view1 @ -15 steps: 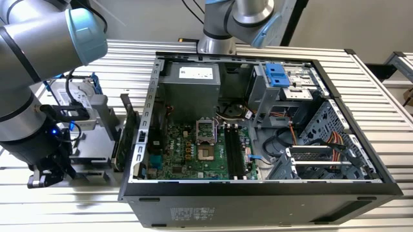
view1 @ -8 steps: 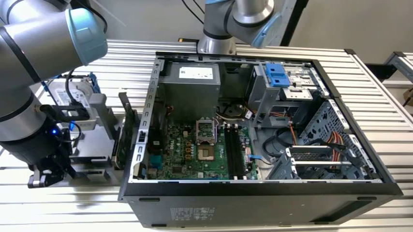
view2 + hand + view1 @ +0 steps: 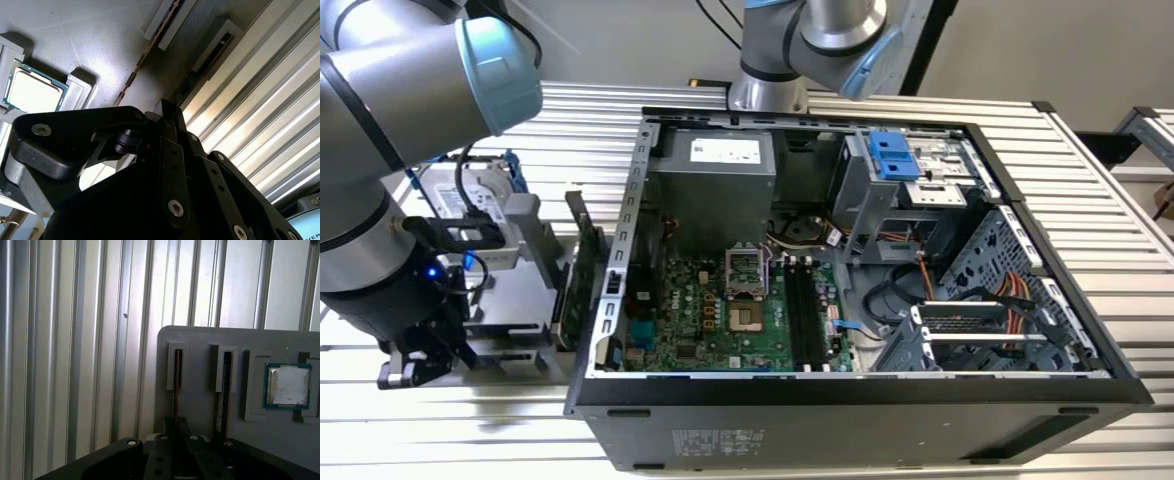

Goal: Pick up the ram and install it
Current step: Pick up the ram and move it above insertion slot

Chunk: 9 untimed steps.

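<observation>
Ram [image 3: 176, 375] stands edgewise in gray holder [image 3: 200, 400] (processor [image 3: 287, 386] nearby), beside gripper [image 3: 175, 420].

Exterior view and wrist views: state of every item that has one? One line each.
black computer case: lying on its side, side panel off, open.
long black motherboard slots: look empty.
thin circuit-board ram stick: standing on edge in a slot of the grey tray, not installed.
square silver-topped processor chip: lying flat in a tray recess.
black gripper: down at the tray, right by the ram stick.
</observation>
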### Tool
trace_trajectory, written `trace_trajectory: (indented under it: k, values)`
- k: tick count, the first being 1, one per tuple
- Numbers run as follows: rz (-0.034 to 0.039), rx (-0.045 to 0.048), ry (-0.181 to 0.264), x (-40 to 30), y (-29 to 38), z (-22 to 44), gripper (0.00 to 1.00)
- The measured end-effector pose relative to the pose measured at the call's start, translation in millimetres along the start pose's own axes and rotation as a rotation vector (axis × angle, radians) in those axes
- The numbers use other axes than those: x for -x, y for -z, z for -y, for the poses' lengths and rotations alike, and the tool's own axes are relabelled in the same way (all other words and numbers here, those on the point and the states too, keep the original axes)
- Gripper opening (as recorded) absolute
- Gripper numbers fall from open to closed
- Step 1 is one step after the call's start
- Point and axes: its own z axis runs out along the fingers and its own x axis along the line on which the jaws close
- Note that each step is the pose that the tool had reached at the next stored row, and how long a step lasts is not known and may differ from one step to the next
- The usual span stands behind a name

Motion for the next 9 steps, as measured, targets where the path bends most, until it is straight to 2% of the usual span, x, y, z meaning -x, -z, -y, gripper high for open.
trace_trajectory:
  k: [9]
  values:
    - [0.0, 0.0, 0.0, 0.0, -0.1, 0.0, 0.0]
